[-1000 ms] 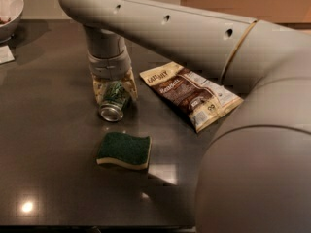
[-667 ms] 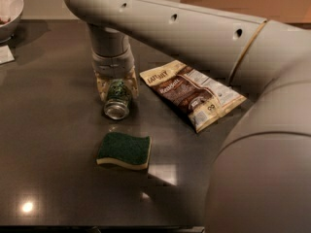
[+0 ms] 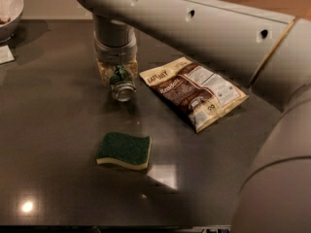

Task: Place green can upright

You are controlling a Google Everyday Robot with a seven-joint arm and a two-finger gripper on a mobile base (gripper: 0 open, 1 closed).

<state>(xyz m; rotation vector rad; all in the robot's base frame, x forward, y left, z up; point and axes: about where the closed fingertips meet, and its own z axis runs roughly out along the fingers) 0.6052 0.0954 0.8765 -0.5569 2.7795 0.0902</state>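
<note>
A pale bowl (image 3: 17,14) sits at the far left corner of the dark table (image 3: 58,120), cut off by the edge of the view, with something reddish inside that is too blurred to name. Just in front of it, at the left edge, lies a small white card (image 3: 4,55). Near the front left of the table a round spot of light glints off the surface.

Right of these, at the back middle of the table, the gripper (image 3: 117,74) hangs down at a slight tilt from a thick grey wrist (image 3: 114,38), low over the tabletop. The can (image 3: 121,85) is right at the gripper. It is not upright: it lies tipped, with its silver end facing the camera and its green patterned body running back under the gripper. They look to be touching, and the gripper is clamped on the can.

In front of the can, well apart from it, a sponge (image 3: 124,149) lies flat, green side up with a yellow layer beneath.

Right of the can, near but not touching, a brown and cream snack bag (image 3: 194,92) lies flat at an angle.

The beige arm (image 3: 204,28) spans the top of the view from the wrist and fills the right side.
</note>
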